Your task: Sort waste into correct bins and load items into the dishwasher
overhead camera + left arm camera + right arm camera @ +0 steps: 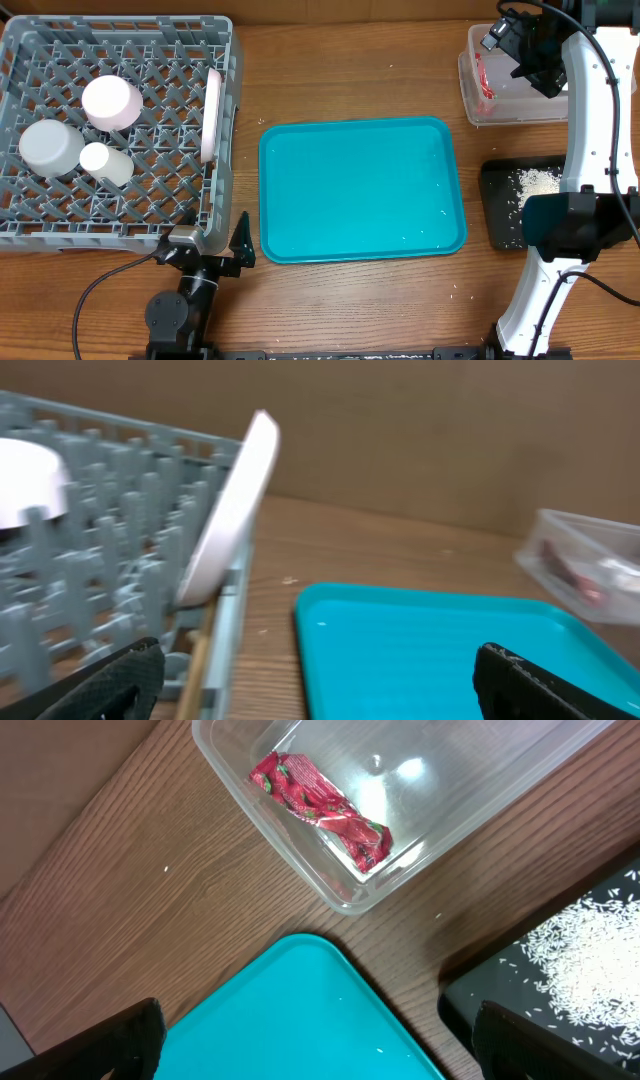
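Observation:
The grey dish rack (120,22) at the left holds a pink cup (110,100), two white cups (50,148) and a pink plate (211,115) standing on edge at its right side. The plate also shows in the left wrist view (235,510). A red wrapper (322,810) lies in the clear bin (515,105) at the back right. My left gripper (215,248) is open and empty by the rack's front right corner. My right gripper (522,45) is open and empty above the clear bin. The teal tray (360,190) holds only a few rice grains.
A black bin (500,205) with loose rice (590,955) sits at the right, below the clear bin (480,800). The teal tray lies between the rack (100,560) and the bins. The right arm's white links stand over the black bin.

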Robot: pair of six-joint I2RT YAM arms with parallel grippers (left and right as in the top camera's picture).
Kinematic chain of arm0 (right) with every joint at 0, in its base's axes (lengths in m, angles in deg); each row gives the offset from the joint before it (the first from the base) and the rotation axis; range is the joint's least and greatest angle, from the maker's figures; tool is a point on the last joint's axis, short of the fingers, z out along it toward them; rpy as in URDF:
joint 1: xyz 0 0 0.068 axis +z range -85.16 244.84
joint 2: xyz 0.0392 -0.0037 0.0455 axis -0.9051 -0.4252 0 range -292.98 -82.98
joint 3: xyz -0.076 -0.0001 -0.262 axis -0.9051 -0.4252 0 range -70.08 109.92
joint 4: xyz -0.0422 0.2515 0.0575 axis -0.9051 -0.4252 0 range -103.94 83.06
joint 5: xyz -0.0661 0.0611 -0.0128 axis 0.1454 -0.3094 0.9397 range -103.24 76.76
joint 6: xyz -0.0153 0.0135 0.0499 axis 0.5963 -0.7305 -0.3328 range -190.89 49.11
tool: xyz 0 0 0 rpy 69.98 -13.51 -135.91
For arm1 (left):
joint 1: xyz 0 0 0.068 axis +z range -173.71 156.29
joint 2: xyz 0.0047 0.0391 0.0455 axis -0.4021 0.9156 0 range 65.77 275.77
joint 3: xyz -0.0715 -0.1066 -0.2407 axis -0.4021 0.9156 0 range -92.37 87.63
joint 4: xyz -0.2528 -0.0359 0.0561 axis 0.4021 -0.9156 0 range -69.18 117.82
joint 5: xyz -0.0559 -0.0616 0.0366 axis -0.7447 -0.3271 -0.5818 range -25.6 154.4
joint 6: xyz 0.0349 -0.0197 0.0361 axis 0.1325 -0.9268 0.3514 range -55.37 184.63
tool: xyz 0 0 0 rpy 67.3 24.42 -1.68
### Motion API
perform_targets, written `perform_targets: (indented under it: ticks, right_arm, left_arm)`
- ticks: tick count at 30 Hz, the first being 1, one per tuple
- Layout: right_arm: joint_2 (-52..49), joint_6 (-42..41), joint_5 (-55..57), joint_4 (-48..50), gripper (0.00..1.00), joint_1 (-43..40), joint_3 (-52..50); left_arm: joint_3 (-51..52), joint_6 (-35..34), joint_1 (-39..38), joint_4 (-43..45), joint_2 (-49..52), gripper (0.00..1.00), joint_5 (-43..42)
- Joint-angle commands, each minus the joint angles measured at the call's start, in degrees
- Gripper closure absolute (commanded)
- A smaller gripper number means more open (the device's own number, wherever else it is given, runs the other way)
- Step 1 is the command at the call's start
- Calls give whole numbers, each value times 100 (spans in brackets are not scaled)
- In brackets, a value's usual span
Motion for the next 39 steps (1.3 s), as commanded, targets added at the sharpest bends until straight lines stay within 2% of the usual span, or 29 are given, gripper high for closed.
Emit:
perform_targets:
  ticks: [1,7,39]
  right_arm:
    - [131,46,-28,24,0,4,131]
    - [131,46,-28,24,0,4,131]
    - [131,46,-28,24,0,4,131]
  left_arm:
    - [46,208,-42,-74,-83,0,658]
    - [46,632,-37,-74,-83,0,651]
    - [46,629,-37,-74,-76,0,643]
